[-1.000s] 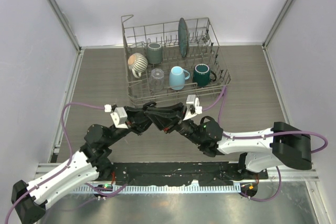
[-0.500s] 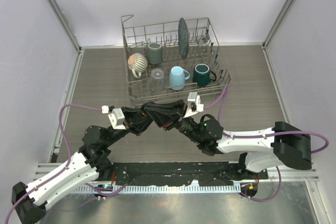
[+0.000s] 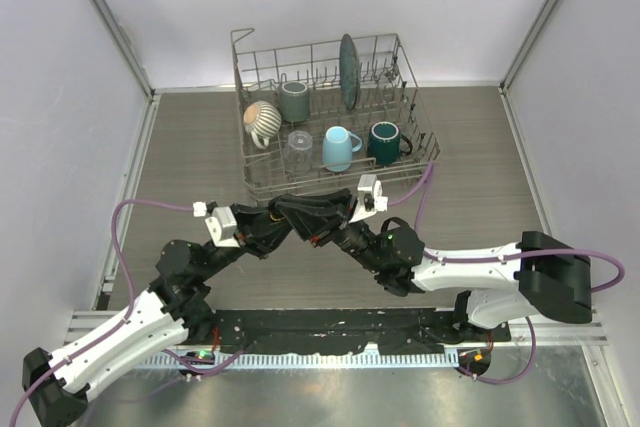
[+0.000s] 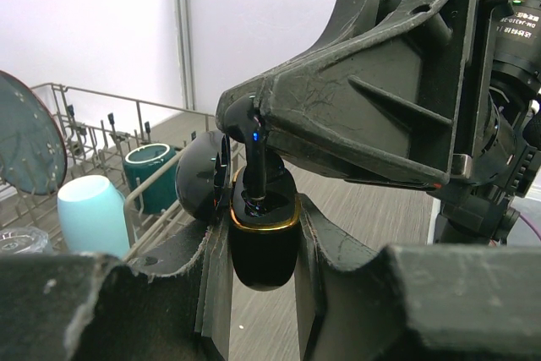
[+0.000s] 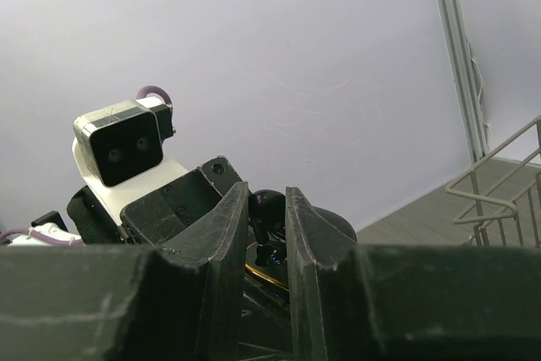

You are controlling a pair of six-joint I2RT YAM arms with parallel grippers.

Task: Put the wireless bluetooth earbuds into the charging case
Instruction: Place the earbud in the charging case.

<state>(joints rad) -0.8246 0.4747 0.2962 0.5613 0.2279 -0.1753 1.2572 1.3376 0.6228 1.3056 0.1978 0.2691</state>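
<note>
The earbud (image 4: pixel 253 145), glossy black with a small blue light on its head, stands upright at the centre of the left wrist view. Its stem reaches down into the well of the charging case (image 4: pixel 264 251). The case is black with a gold rim, and its lid (image 4: pixel 201 177) is hinged back to the left.

The right pincer (image 5: pixel 267 230) enters from the upper right of that view and pinches the earbud's head between its fingertips. The left pincer (image 4: pixel 262 221) rises from the lower edge and is pressed against both sides of the case, holding it upright over the tabletop (image 3: pixel 190 147).

In the top view both pincers meet at frame centre, just in front of a wire dish rack (image 3: pixel 262 179). The rack holds a light blue mug (image 3: pixel 340 148), a dark green mug (image 3: pixel 385 143), a striped mug (image 3: pixel 263 122), a grey mug (image 3: pixel 294 100) and an upright plate (image 3: pixel 348 69).
</note>
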